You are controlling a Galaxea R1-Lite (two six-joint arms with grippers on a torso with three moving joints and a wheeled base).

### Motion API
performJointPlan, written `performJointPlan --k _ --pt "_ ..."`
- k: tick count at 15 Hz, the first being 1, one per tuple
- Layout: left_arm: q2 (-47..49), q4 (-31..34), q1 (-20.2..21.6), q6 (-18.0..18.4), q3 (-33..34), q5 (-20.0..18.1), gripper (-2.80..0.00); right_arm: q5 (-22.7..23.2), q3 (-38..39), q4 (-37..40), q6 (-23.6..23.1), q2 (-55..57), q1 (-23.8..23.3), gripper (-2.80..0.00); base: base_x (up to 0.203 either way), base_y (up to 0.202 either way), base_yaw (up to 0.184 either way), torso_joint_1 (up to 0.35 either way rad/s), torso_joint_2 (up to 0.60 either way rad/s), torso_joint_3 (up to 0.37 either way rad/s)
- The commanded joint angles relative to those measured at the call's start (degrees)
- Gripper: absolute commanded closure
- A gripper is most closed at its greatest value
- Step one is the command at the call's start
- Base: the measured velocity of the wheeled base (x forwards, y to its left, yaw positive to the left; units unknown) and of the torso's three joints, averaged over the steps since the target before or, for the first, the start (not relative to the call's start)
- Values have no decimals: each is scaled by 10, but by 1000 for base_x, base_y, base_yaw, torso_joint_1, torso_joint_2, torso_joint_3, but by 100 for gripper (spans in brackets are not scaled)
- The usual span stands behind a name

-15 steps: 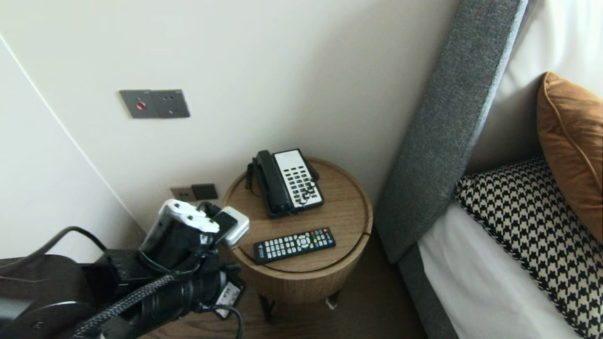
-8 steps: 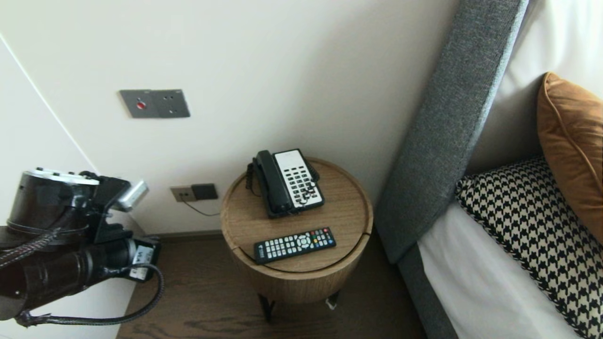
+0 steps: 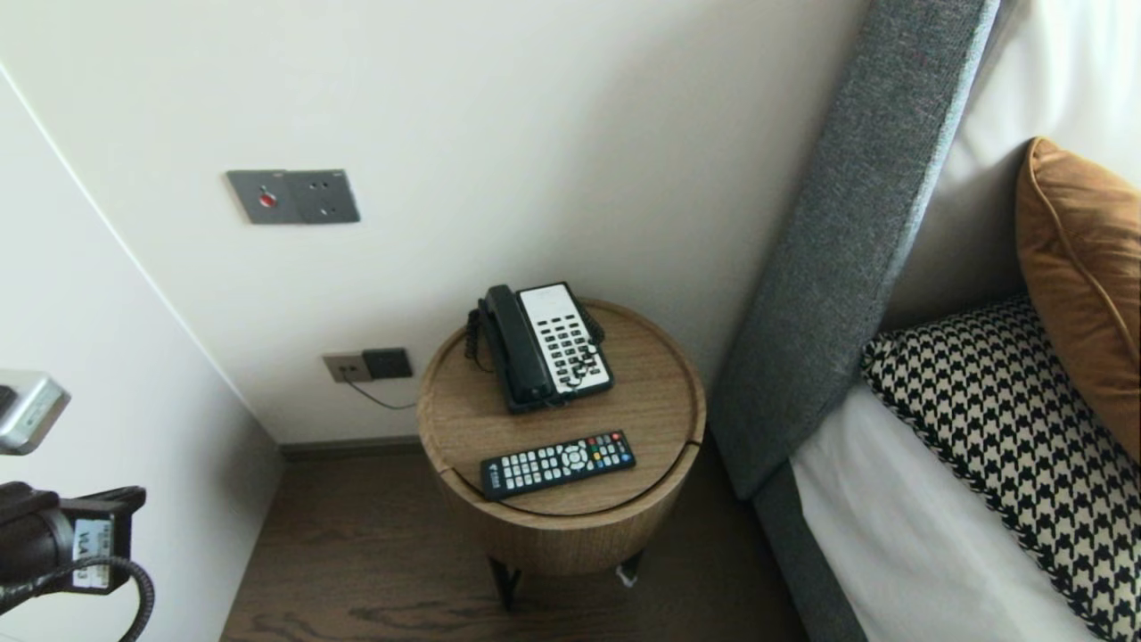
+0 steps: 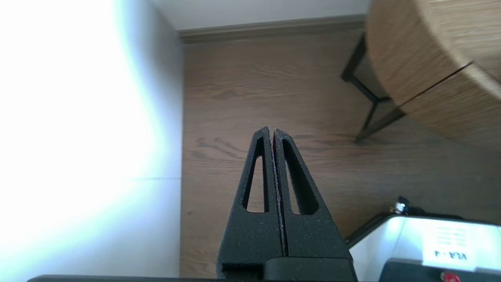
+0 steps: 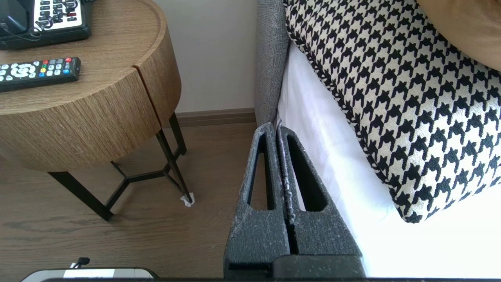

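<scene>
In the head view the left arm (image 3: 53, 535) is cut off, well apart from the side table (image 3: 686, 419) bearing the remote (image 3: 558, 463) and phone (image 3: 544, 346), its label unreadable; in the left wrist view the left gripper (image 4: 272, 131) is clenched and empty over the floor (image 4: 235, 78) near that table; in the right wrist view the right gripper (image 5: 276, 127) is clenched and empty between table and bed (image 5: 332, 176)

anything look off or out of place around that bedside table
Nothing much. The telephone sits with its handset in the cradle, and the remote lies flat, slightly angled, on the round table. Only oddity: a small white scrap on the floor at the foot of one table leg, like litter.
</scene>
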Motion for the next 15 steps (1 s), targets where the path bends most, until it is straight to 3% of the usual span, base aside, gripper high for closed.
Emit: performJointPlan --k 1,9,15 --pt "-72 2 27 1 33 -2 0 0 0 0 0 0 0 0 0 0 0 0 0 0" --pt "-265 106 52 -1 131 -10 0 0 0 0 0 0 0 0 0 0 0 0 0 0" --pt "-347 123 55 -1 215 -24 0 0 0 0 0 0 0 0 0 0 0 0 0 0"
